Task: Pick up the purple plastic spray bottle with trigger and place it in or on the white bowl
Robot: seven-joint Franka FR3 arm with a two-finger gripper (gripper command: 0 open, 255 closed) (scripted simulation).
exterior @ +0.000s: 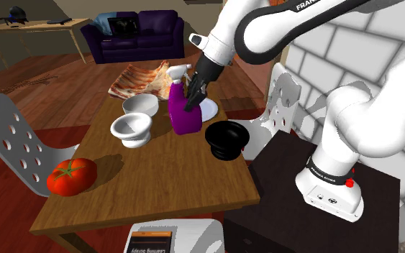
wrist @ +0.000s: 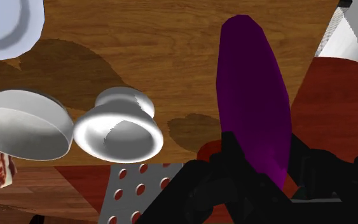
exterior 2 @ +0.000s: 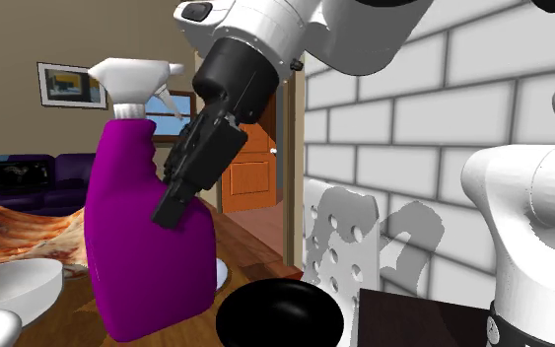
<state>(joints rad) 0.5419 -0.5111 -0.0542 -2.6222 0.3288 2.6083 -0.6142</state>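
Note:
A purple spray bottle (exterior: pixel 184 113) with a white trigger head (exterior 2: pixel 132 79) is held up above the middle of the wooden table (exterior: pixel 157 180). From above, my black gripper (exterior: pixel 192 100) comes down at a slant, its fingers clasping the bottle's upper body; one finger (exterior 2: pixel 188 173) lies flat against the purple side. In the wrist view the bottle (wrist: pixel 254 108) runs up between the fingers. Two white bowls sit just to the shoulder view's left of the bottle: a footed one (exterior: pixel 131 130) nearer and a rounder one (exterior: pixel 140 105) behind it. Both show beside the gripper (wrist: pixel 266 162) as well, the footed bowl (wrist: pixel 117 130) and the rounder bowl (wrist: pixel 23 125).
A black bowl (exterior: pixel 226 139) sits close to the bottle on the stand's side, and a white plate (exterior: pixel 209 110) lies behind it. A slab of raw ribs lies at the far end. A tomato (exterior: pixel 71 177) rests at the near left corner. White chairs (exterior: pixel 10 133) flank the table.

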